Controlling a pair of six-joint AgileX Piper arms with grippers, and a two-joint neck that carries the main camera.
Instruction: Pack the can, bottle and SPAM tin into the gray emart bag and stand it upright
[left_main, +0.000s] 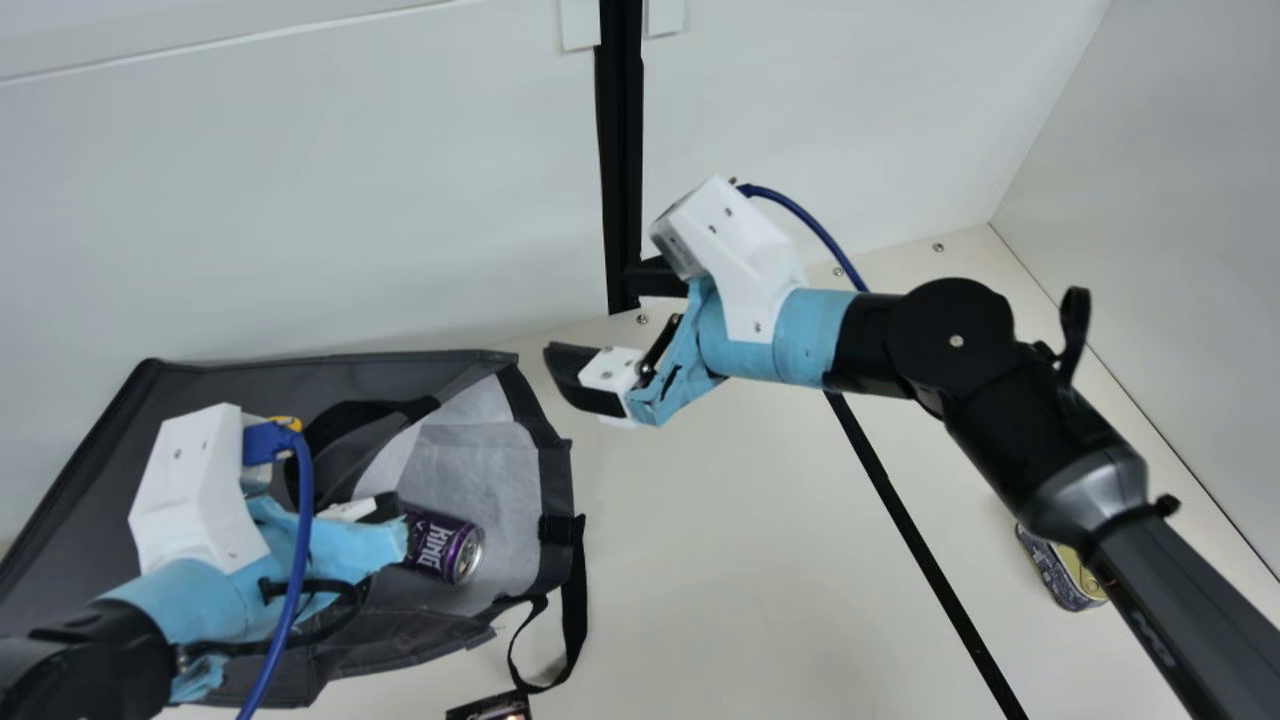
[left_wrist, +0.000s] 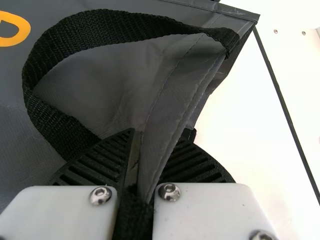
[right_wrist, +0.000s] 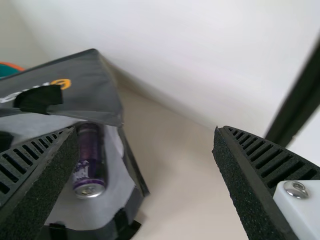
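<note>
The can (left_main: 450, 548) is lying inside the toppled gray emart bag (left_main: 95, 480), left jaws pinching its fabric, right jaws gaping empty, while the SPAM tin (left_main: 1058, 575) on the table (left_main: 700, 560) and the uprighting are awaiting work.

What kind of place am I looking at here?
Probably a robotics lab or test booth. The left robot arm and right robot arm hang over a cream table closed in by plain white walls, and a gray bag with a purple can inside looks like practice material.
</note>
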